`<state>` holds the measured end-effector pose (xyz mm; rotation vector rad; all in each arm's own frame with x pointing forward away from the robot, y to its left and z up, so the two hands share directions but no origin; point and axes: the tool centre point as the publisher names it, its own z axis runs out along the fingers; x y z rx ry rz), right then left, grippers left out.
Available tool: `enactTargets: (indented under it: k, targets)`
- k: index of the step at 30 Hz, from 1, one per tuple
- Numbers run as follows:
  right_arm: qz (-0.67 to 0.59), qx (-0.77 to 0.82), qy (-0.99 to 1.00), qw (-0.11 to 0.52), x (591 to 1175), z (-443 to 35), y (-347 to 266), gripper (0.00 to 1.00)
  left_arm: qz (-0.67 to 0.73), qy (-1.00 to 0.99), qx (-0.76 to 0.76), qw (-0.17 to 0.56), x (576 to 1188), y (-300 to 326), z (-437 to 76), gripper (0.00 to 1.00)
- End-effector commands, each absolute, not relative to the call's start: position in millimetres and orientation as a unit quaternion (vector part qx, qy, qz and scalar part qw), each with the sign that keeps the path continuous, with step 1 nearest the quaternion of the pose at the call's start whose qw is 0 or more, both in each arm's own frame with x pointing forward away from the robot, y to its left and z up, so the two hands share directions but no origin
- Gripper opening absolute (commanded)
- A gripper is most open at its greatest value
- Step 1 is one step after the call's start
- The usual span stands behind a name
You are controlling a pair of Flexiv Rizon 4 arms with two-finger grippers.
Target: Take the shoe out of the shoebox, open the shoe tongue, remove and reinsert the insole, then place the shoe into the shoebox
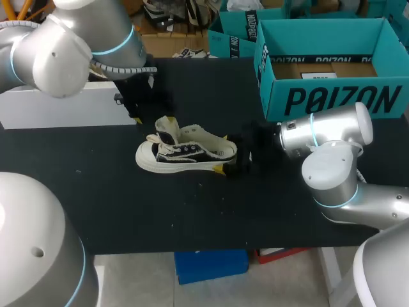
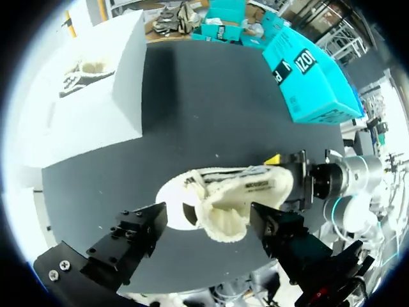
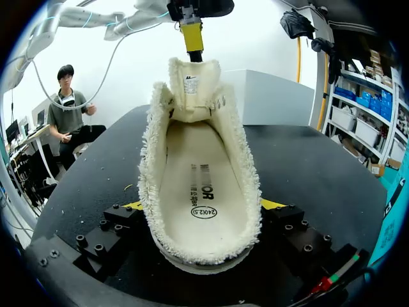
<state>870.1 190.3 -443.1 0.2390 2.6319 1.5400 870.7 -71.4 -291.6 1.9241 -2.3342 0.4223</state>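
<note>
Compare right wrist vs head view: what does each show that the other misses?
Right wrist only: the insole lying flat inside the shoe, print visible. Head only: the inside of the open teal shoebox at far right. Both: the shoe on the black table, right jaws on either side of its heel.

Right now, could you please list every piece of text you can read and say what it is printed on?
"POIZON": front wall of the shoebox.
"240(2.5)": in an oval on the insole of the shoe.
The word above that oval is too blurred to read.
The tongue label and the white sticker in the shoebox are too small to read.
</note>
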Motion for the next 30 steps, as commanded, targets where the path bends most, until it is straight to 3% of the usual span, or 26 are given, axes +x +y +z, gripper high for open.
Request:
enactTargets:
  k: [1, 2, 4, 5, 6, 12, 30]
  targets:
    - [0.503, 0.079, 0.86, 0.042, 871, -446, 191, 0.0, 0.131, -0.919, 0.36, 0.095, 878, -81, -277, 1.0]
    - [0.503, 0.079, 0.86, 0.042, 871, -446, 191, 0.0, 0.125, -0.935, 0.314, 0.108, 880, -85, -275, 1.0]
    - [0.503, 0.079, 0.86, 0.042, 871, -446, 191, 0.0, 0.113, -0.958, 0.233, 0.123, 882, -89, -273, 0.88]
    - [0.503, 0.079, 0.86, 0.042, 871, -446, 191, 0.0, 0.1, -0.971, 0.179, 0.123, 884, -96, -274, 0.35]
    - [0.503, 0.079, 0.86, 0.042, 871, -446, 191, 0.0, 0.091, -0.977, 0.146, 0.129, 886, -102, -275, 0.0]
    - [0.503, 0.079, 0.86, 0.042, 871, -446, 191, 0.0, 0.085, -0.984, 0.027, 0.155, 893, -131, -278, 0.0]
    - [0.503, 0.079, 0.86, 0.042, 871, -446, 191, 0.0, 0.11, -0.983, -0.017, 0.144, 889, -135, -285, 0.0]
